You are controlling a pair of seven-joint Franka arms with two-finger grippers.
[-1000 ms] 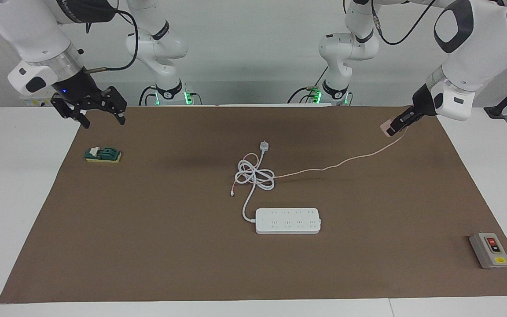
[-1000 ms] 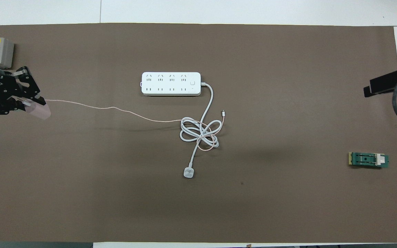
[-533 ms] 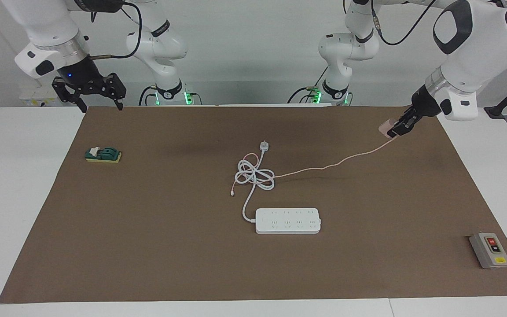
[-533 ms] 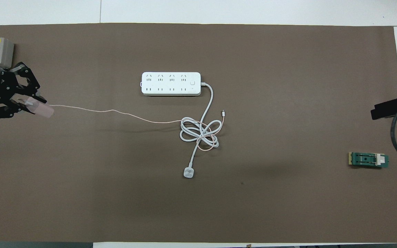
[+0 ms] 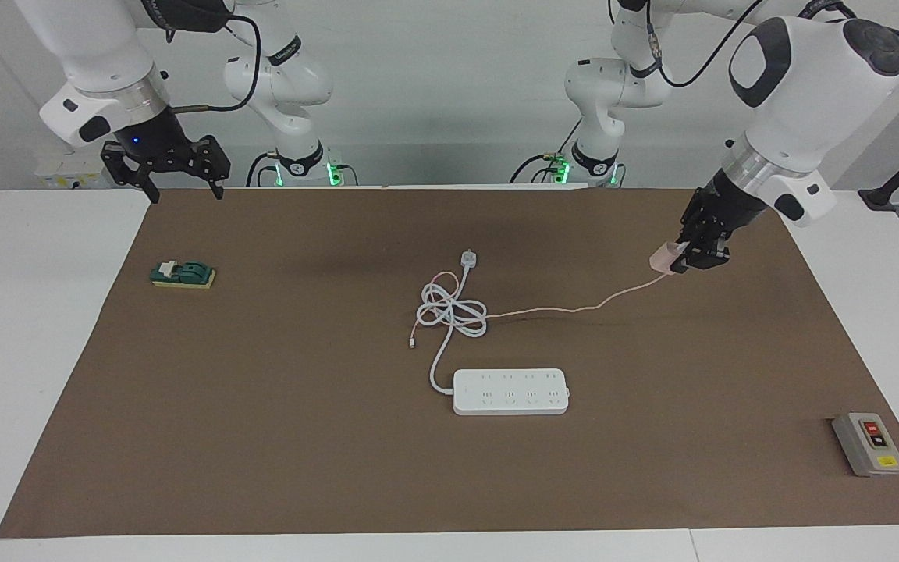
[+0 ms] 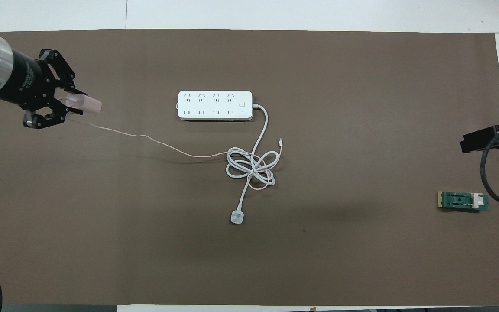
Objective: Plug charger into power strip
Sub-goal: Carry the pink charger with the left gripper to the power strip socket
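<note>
My left gripper (image 5: 682,260) (image 6: 68,106) is shut on the pale pink charger (image 5: 663,258) (image 6: 89,104) and holds it in the air over the mat, toward the left arm's end. The charger's thin pink cable (image 5: 574,306) (image 6: 145,138) trails down to a tangle with the white cord coil (image 5: 453,312) (image 6: 249,167) in the middle. The white power strip (image 5: 510,391) (image 6: 215,105) lies flat, farther from the robots than the coil. My right gripper (image 5: 176,181) hangs open with nothing in it over the mat's edge at the right arm's end; in the overhead view only its black edge (image 6: 481,139) shows.
A white plug (image 5: 468,258) (image 6: 237,217) on the thick cord lies nearer the robots than the coil. A green and yellow block (image 5: 182,274) (image 6: 463,201) sits toward the right arm's end. A grey button box (image 5: 868,444) sits toward the left arm's end.
My left gripper has carried the charger in toward the middle of the mat and turned it, slackening the pink cable. My right gripper has drawn back toward the robots' edge.
</note>
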